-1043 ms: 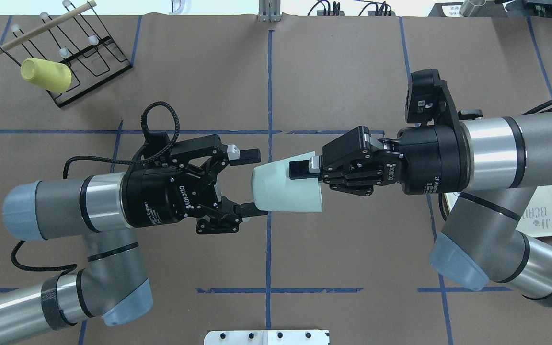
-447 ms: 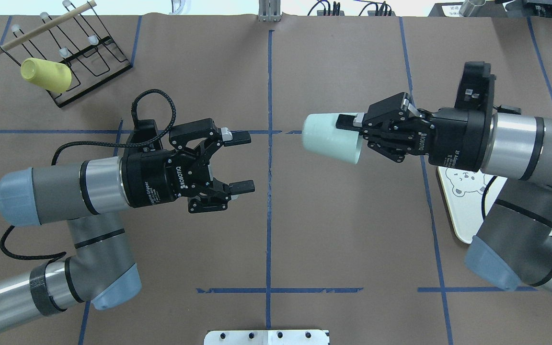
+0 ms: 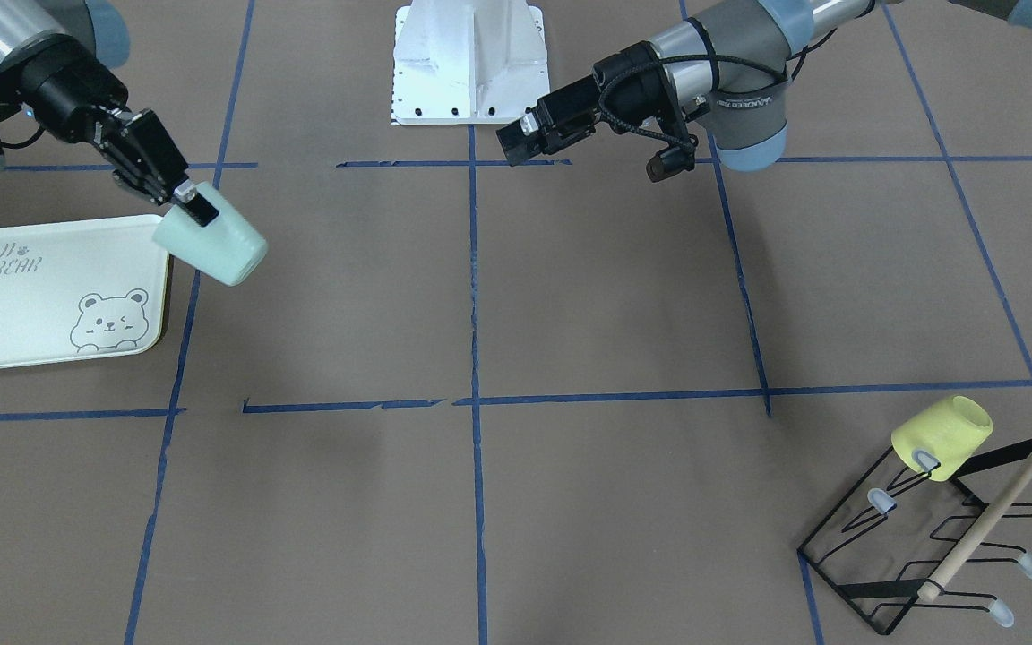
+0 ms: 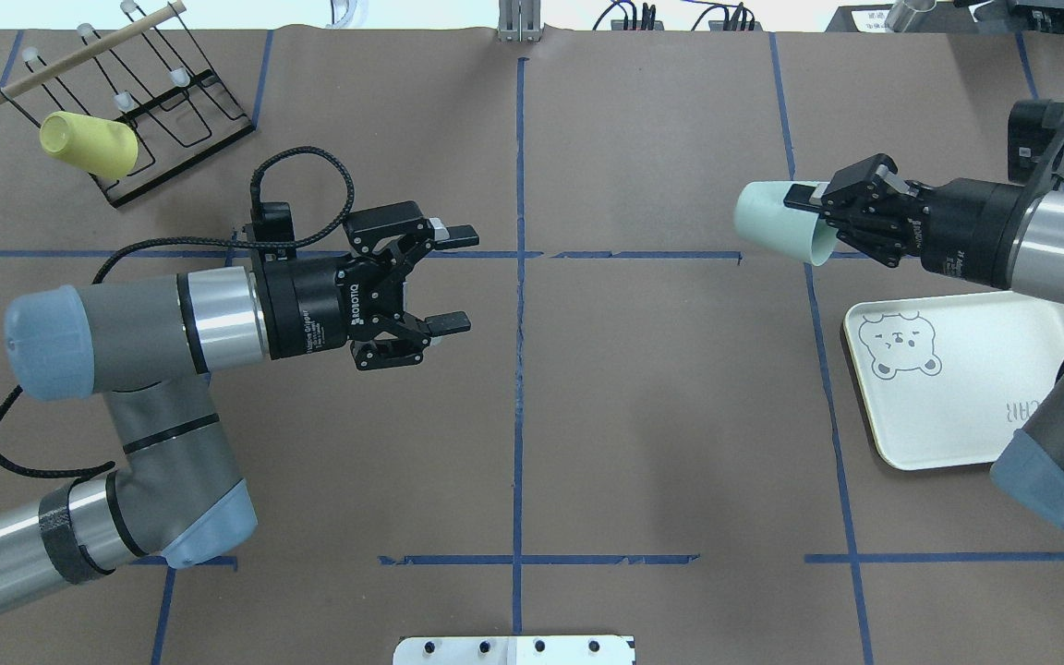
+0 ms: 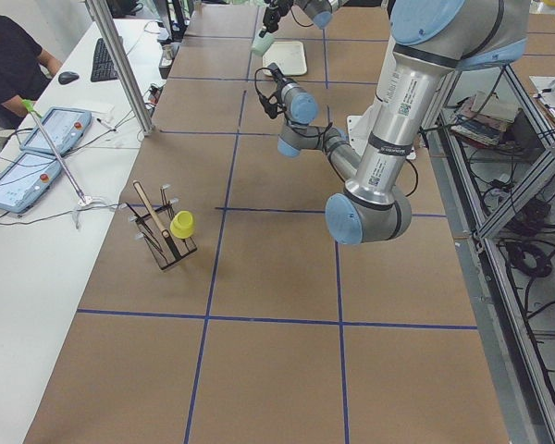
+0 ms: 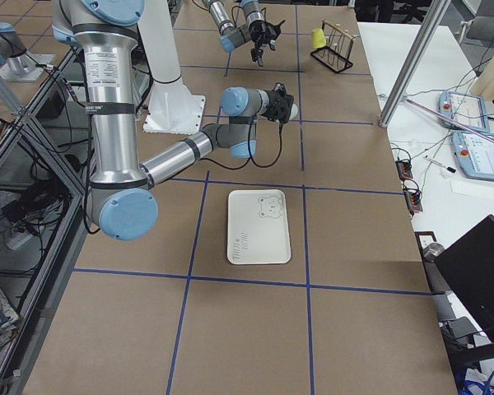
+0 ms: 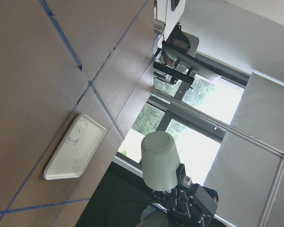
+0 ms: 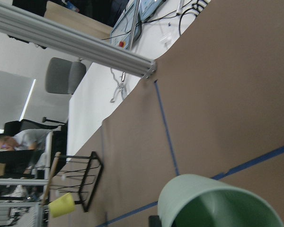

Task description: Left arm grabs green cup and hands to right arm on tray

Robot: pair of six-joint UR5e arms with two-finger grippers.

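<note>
My right gripper (image 4: 811, 220) is shut on the rim of the green cup (image 4: 772, 231) and holds it on its side in the air, base toward the table's middle. It hangs just beyond the tray's (image 4: 957, 416) far inner corner. In the front-facing view the cup (image 3: 216, 244) hangs by the tray's (image 3: 23, 313) edge, gripper (image 3: 192, 204) above it. My left gripper (image 4: 465, 279) is open and empty, left of the centre line. The left wrist view shows the cup (image 7: 159, 161) and the tray (image 7: 73, 153) far off. The cup's rim (image 8: 203, 201) fills the right wrist view's bottom.
A black wire rack (image 4: 158, 111) with a wooden rod stands at the far left and carries a yellow cup (image 4: 89, 145). It shows in the front-facing view (image 3: 941, 537) too, with the yellow cup (image 3: 941, 436). Blue tape lines cross the brown table. The robot's white base plate (image 3: 467, 63) sits mid-table at the robot's edge.
The right gripper has carried the green cup away from the left gripper, to the right and farther back, near the tray. The open left gripper has drawn back a little.
</note>
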